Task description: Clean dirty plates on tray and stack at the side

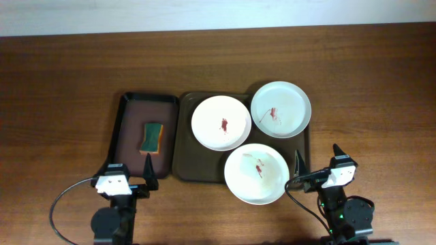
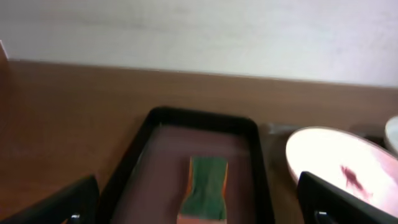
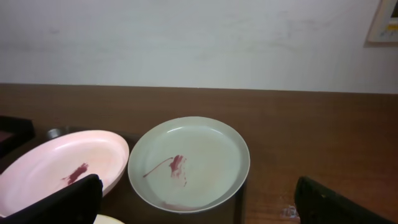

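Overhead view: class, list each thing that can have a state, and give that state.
Left plate, smeared red, unstacked.
Right plate, smeared red, unstacked.
Front plate, smeared red, unstacked.
Sponge, lying flat, unheld.
Left gripper, open, empty.
Right gripper, open, empty.

tray: brown, rounded corners, raised rim, lying flat ahead of me with all three plates on it.
left plate: white, round, red smear in the middle, flat inside the tray.
far-right plate: white, red streak, over the tray's far right corner, just beside the left plate.
near plate: white, faint red marks, overhanging the tray's near rim toward me.
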Controlling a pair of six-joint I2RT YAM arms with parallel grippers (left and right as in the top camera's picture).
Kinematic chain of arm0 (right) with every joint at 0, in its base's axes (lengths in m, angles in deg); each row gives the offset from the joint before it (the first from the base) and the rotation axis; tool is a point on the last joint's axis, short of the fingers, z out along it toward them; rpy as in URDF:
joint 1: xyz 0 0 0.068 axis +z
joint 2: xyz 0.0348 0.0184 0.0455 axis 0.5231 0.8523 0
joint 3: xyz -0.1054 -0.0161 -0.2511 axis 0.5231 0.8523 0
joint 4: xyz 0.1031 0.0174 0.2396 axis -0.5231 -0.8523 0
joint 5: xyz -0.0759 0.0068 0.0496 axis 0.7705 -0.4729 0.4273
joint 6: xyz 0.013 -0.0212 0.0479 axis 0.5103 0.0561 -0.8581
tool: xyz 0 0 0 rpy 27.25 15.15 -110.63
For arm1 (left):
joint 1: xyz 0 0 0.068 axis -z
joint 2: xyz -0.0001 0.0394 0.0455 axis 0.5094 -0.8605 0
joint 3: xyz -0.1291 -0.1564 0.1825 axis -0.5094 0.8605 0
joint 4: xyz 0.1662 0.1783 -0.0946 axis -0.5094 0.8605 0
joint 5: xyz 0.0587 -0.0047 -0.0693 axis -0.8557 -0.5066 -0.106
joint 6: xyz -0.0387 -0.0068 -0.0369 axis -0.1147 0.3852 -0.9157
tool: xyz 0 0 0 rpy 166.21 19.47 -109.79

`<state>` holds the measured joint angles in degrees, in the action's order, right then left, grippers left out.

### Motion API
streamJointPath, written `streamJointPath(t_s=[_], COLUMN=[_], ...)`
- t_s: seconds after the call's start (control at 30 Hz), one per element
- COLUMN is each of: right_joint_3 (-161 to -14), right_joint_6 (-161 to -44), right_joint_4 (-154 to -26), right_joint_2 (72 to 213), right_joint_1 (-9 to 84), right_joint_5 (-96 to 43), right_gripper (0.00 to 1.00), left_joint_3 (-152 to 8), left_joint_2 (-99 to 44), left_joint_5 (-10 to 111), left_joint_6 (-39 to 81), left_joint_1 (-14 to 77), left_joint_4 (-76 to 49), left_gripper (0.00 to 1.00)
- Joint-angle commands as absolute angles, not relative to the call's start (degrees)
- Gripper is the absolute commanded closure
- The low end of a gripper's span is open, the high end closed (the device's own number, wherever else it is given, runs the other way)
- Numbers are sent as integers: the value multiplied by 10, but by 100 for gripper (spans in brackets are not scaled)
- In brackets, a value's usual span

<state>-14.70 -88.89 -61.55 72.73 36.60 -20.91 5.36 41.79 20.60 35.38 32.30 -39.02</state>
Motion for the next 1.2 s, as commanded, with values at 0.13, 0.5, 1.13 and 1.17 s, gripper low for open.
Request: streamJointPath(t_s=[0.13, 0.5, 1.13, 1.17], right_joint_3=[-243, -539, -689, -689], right_joint_6=[-904, -906, -906, -906], right_joint_4=[-725, -937, -1081, -1081], right_joint_2=[804, 1241, 1397, 1397], right_joint_1=[371, 371, 371, 371], right_joint_5=[-217, -313, -353, -353], right_gripper=[1, 1, 1, 1], left_joint_3=[-93, -393, -484, -484], left_joint_2=[247, -135, -369, -400], left_joint_5=[208, 257, 277, 277], left_joint_6=[363, 363, 363, 363], left_joint_1=[319, 319, 320, 320], left_joint_4=[-294, -86, -152, -163], left_gripper=[0, 1, 16, 26])
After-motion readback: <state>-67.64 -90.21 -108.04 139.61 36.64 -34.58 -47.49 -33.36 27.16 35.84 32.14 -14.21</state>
